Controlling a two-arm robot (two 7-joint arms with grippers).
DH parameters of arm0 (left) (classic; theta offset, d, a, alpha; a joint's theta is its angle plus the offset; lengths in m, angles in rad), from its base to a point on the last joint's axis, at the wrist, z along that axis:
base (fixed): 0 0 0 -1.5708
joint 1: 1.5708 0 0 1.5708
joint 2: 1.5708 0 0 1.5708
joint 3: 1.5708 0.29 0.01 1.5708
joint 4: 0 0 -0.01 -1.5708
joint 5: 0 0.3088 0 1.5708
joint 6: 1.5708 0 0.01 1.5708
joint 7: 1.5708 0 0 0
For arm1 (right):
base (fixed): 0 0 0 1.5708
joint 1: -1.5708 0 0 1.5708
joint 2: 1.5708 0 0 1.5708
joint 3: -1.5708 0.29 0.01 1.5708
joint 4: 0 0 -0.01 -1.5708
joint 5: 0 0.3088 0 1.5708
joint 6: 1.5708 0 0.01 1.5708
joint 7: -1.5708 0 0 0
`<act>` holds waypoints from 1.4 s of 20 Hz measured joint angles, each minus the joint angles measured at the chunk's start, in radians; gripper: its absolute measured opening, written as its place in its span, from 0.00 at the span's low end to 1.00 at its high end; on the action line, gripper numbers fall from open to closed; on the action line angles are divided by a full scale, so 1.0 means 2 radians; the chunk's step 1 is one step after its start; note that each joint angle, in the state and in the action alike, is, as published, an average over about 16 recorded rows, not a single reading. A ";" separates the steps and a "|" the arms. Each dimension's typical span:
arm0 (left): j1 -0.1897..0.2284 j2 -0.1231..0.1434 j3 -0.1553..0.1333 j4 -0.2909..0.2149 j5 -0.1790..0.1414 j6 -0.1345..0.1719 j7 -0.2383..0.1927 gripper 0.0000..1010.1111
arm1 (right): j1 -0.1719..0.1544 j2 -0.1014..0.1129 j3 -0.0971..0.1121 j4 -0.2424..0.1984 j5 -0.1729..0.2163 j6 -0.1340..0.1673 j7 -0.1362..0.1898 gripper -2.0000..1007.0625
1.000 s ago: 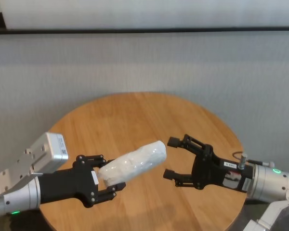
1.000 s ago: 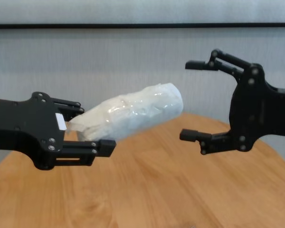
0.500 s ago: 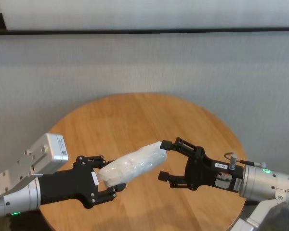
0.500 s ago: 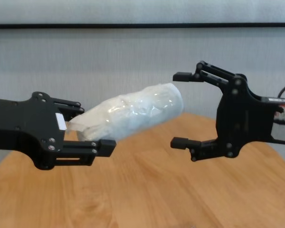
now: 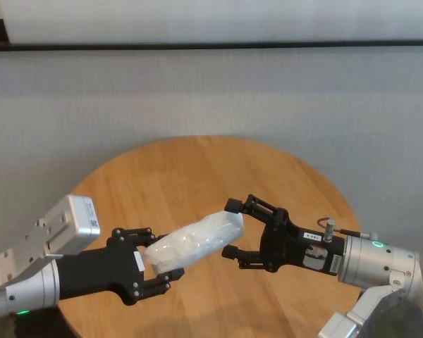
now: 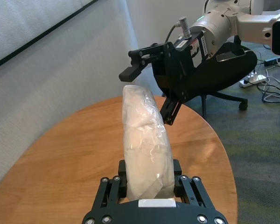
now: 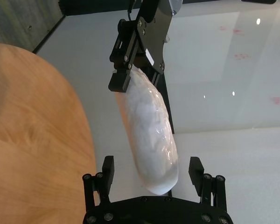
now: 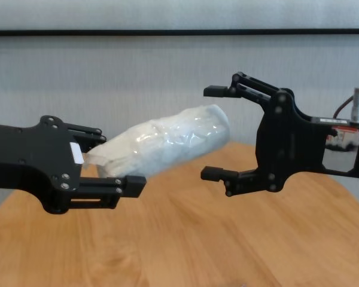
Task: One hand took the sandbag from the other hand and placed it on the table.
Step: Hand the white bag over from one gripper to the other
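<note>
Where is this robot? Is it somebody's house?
Probably an office or lab, not a house. There is a round wooden table, a black office chair, grey carpet and a power strip with cables.

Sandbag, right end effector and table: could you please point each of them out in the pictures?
Sandbag [image 8: 167, 143], chest view, middle of the wrapped body.
Right end effector [image 5: 230, 228], head view, midway between its open fingertips, around the sandbag's free end.
Table [image 5: 197, 176], head view, bare planks on the far half.
</note>
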 joint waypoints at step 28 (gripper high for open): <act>0.000 0.000 0.000 0.000 0.000 0.000 0.000 0.56 | 0.025 -0.011 -0.030 0.025 -0.001 0.011 -0.030 1.00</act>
